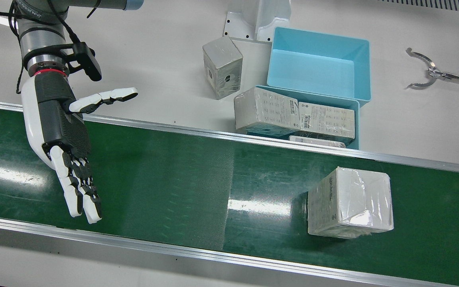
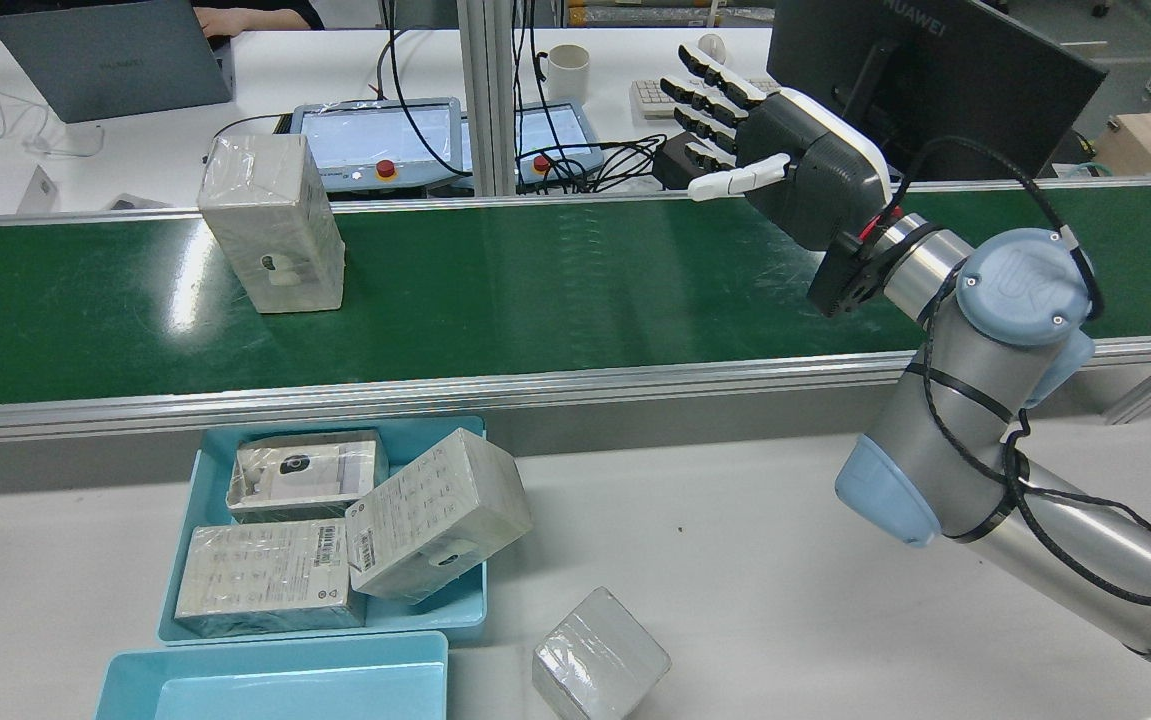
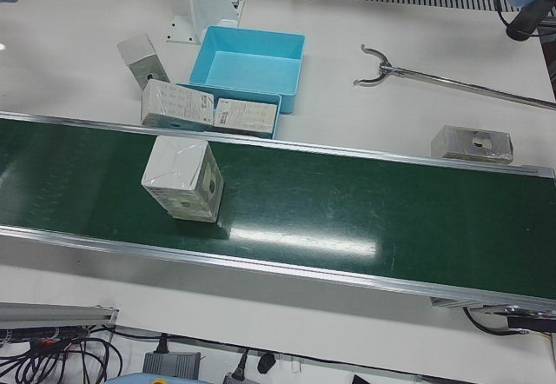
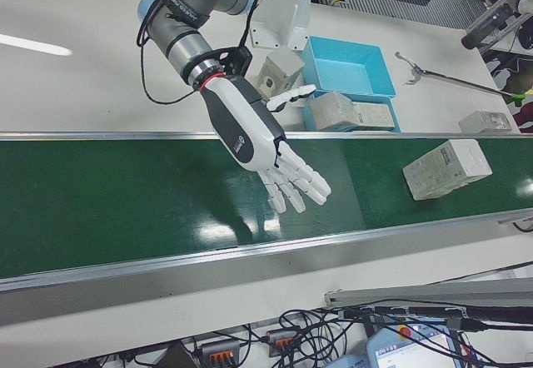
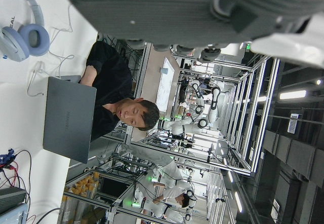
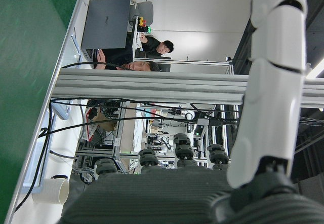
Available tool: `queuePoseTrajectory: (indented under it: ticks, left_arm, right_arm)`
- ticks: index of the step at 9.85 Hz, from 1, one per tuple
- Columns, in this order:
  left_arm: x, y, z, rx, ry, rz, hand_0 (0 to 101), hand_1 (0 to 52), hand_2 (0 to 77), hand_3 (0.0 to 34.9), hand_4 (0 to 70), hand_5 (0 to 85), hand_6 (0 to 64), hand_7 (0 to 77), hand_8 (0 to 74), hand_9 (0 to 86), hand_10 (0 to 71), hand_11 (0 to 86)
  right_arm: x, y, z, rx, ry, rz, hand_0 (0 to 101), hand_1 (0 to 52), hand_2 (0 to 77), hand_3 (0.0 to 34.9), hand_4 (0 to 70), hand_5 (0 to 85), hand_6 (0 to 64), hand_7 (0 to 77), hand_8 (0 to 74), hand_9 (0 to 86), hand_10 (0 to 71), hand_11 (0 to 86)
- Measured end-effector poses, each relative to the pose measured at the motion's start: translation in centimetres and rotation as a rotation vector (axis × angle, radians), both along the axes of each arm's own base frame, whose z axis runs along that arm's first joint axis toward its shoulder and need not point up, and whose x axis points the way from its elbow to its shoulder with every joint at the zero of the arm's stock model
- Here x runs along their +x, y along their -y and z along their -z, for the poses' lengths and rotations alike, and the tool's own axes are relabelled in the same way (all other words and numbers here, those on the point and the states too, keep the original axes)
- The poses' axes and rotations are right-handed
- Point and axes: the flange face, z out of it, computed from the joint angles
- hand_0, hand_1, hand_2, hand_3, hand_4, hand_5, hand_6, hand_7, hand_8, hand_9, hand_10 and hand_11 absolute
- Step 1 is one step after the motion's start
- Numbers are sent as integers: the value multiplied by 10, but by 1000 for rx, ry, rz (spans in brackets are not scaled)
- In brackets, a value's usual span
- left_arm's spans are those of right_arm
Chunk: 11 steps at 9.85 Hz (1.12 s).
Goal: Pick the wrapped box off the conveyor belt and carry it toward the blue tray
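Right robot hand (image 1: pixel 67 151), fingers spread, well apart from wrapped box (image 1: pixel 350 203)

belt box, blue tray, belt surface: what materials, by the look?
Wrapped box: likely cardboard under clear shrink film; the film is wrinkled and shows white glare.
Blue tray, the empty one: seemingly moulded plastic, matte, with a uniform light blue colour and rounded corners.
Conveyor belt: green, probably PVC or rubber, semi-gloss; it mirrors the overhead lights. Its side rails look like aluminium.
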Motion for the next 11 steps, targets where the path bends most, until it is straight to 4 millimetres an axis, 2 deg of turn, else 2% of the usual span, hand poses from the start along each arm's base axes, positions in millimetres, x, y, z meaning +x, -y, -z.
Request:
queuePoseTrajectory:
  ticks: [4, 6, 7, 11]
  left_arm:
    - [0, 0, 0, 0, 0, 0, 0, 0, 11, 0, 0, 11, 0, 0, 0, 0, 5, 0]
    - [0, 0, 0, 0, 0, 0, 0, 0, 5, 0, 0, 11, 0, 0, 0, 0, 0, 0]
    - [0, 0, 0, 0, 0, 0, 0, 0, 11, 0, 0, 11, 0, 0, 0, 0, 0, 0]
    - [0, 0, 0, 0, 0, 0, 0, 0, 11, 0, 0, 11, 0, 0, 0, 0, 5, 0]
  right_arm:
    - [-12, 8, 1, -8, -4, 4, 465, 120, 87, 196, 22, 27, 0, 65, 38, 38, 11, 27]
    - [-17, 9, 0, -10, -7, 8, 465, 120, 87, 185, 33, 33, 0, 65, 38, 38, 11, 22]
    - [-18, 9, -1, -12, -9, 9, 465, 125, 98, 113, 33, 44, 0, 65, 38, 60, 0, 22]
    - [-24, 11, 0, -13, -11, 12, 463, 131, 109, 102, 49, 49, 0, 60, 38, 60, 0, 27]
